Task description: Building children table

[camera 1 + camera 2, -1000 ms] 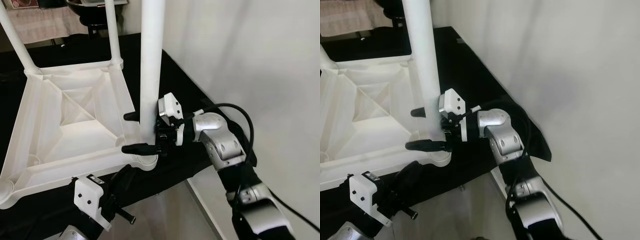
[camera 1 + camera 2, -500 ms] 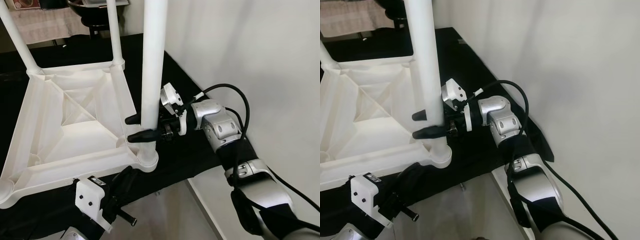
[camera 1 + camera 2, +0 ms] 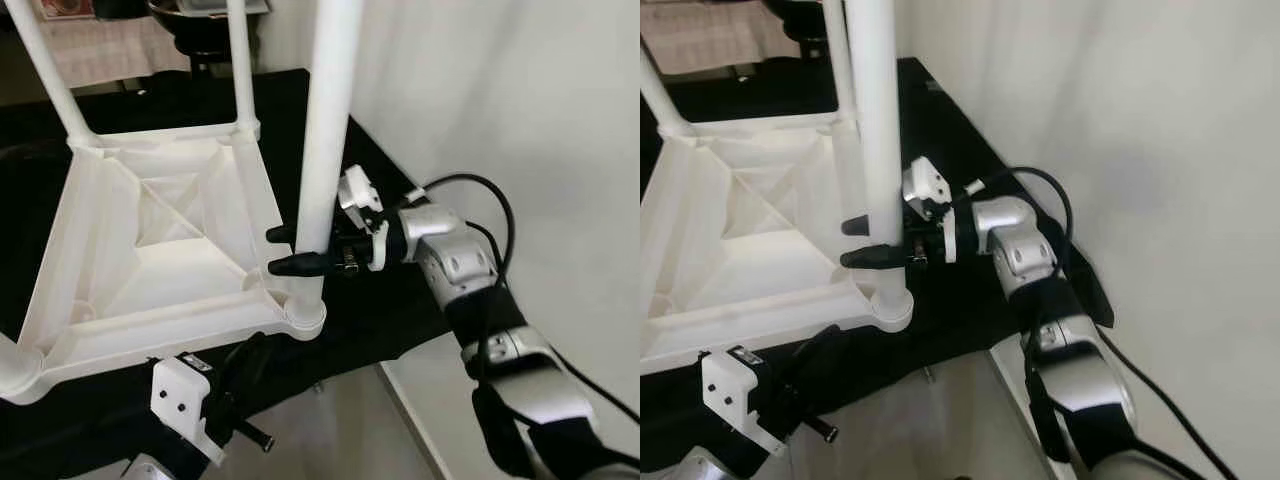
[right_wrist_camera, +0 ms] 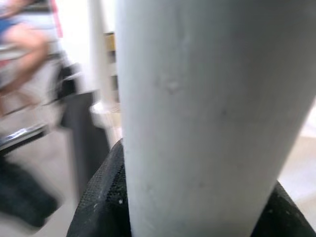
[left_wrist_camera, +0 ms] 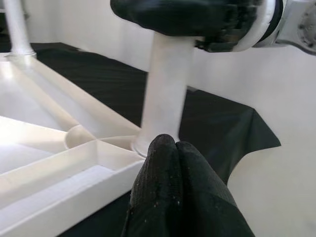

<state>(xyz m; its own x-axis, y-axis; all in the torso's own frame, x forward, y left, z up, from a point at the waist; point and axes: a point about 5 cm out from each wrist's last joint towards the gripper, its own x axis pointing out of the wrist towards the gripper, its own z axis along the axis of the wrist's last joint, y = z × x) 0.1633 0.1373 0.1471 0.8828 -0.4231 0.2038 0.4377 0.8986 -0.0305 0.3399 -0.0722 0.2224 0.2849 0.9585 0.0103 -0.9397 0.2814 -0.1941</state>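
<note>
Black cloth (image 3: 400, 310) under the upturned tabletop (image 3: 150, 250); right gripper (image 3: 292, 250) clamps the leg (image 3: 325, 140) upright, likely seating it; left gripper (image 5: 173, 148) pinched shut, empty.

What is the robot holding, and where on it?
The right gripper grips a white table leg low down, just above its socket. The left gripper is shut on nothing.
</note>
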